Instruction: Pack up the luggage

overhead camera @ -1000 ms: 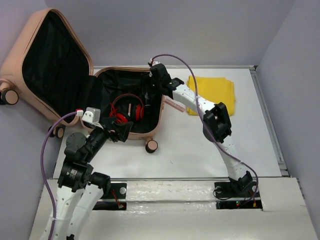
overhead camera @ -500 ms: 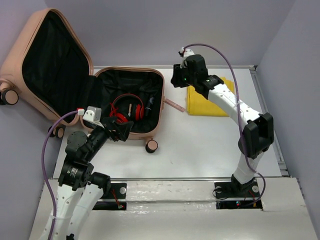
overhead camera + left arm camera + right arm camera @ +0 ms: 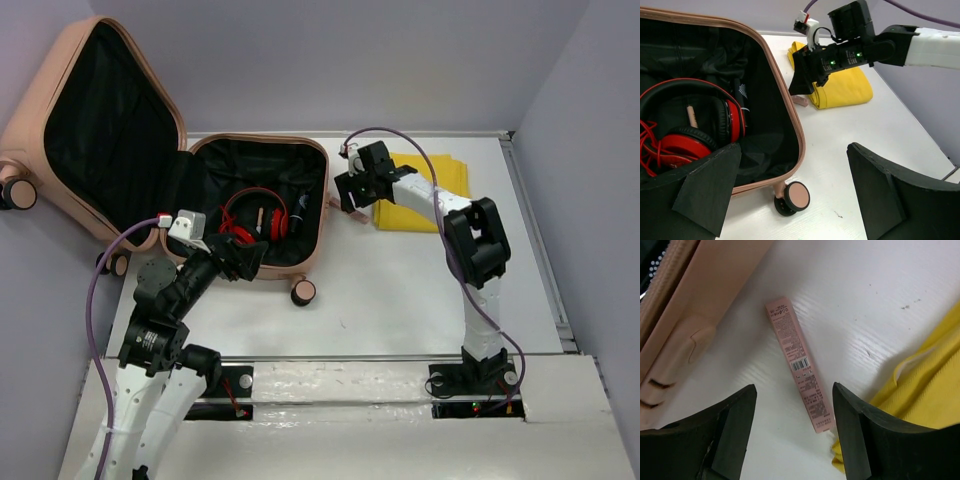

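Left tool [image 3: 795,150] spread wide, right tool [image 3: 793,387] parted, pointing down

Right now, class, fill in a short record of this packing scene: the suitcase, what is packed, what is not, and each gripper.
suitcase: salmon-pink, lid open
packed: red headphones in the lower shell
not yet packed: slim pink box beside the suitcase; folded yellow cloth just past it
right gripper: open, above the pink box
left gripper: open, by the suitcase's near rim
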You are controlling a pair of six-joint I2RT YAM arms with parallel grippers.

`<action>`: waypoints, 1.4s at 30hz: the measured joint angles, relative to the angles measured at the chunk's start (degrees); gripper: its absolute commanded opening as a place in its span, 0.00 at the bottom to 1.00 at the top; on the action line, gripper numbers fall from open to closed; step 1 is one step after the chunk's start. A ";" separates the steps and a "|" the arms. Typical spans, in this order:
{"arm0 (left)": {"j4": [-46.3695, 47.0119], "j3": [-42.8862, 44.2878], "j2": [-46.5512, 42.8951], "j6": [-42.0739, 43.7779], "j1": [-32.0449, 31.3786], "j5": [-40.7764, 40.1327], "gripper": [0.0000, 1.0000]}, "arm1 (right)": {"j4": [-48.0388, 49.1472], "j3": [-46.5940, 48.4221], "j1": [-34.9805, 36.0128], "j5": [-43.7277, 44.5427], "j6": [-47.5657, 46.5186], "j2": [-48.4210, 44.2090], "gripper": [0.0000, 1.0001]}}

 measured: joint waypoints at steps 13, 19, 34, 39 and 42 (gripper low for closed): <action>0.02 0.00 0.00 0.17 0.04 0.04 0.99 | -0.50 4.02 0.04 -0.55 -2.16 7.32 0.59; 0.02 0.00 -0.02 0.24 0.04 0.15 0.99 | -0.66 3.91 0.11 0.66 -2.38 7.58 0.39; 0.04 0.00 -0.68 0.24 0.04 0.22 0.99 | -2.27 -4.59 0.09 6.32 2.01 -6.56 0.16; 0.09 0.00 -1.01 0.24 0.02 0.26 0.99 | -1.36 -3.80 1.25 4.72 7.85 -16.94 0.17; 0.13 -0.07 -1.03 0.24 0.02 0.26 0.99 | 0.37 1.03 4.70 2.14 12.31 -17.11 0.35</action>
